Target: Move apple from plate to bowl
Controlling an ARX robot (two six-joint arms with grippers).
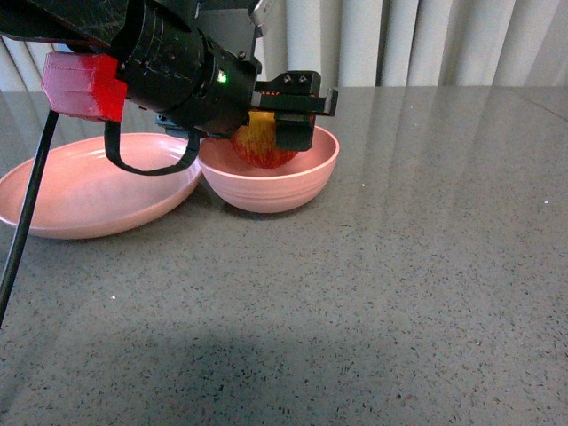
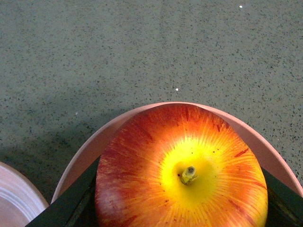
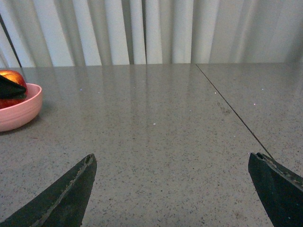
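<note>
Up front on the desk (image 1: 399, 293) it's just grey speckled stone, with a black cable (image 1: 27, 213) slanting down the left edge of the front view. A bit further back sits the pink plate (image 1: 80, 200), wide, shallow and with nothing on it. Right up against its right side is the deeper pink bowl (image 1: 275, 191); I honestly can't tell if the rims touch. The apple (image 1: 257, 151) is down inside the bowl with its top poking above the rim. The left pincer (image 1: 273, 124) is clamped on it, coming in from the left over the plate. The left wrist view looks straight down onto the yellow dimple and stem, with a black finger (image 2: 71, 203) pressed against each side of the fruit and the bowl's rim curving round behind it. Whether the apple actually rests on the bowl's bottom, I can't see. There's a chunky red block (image 1: 84, 84) on that arm, above the plate. The right pincer (image 3: 171, 158) hangs wide open over bare desk with nothing between its tips, well away from the bowl, and a thin seam (image 3: 232, 113) runs across the stone ahead of it. Way at the back hangs a pale pleated curtain (image 1: 426, 40).
</note>
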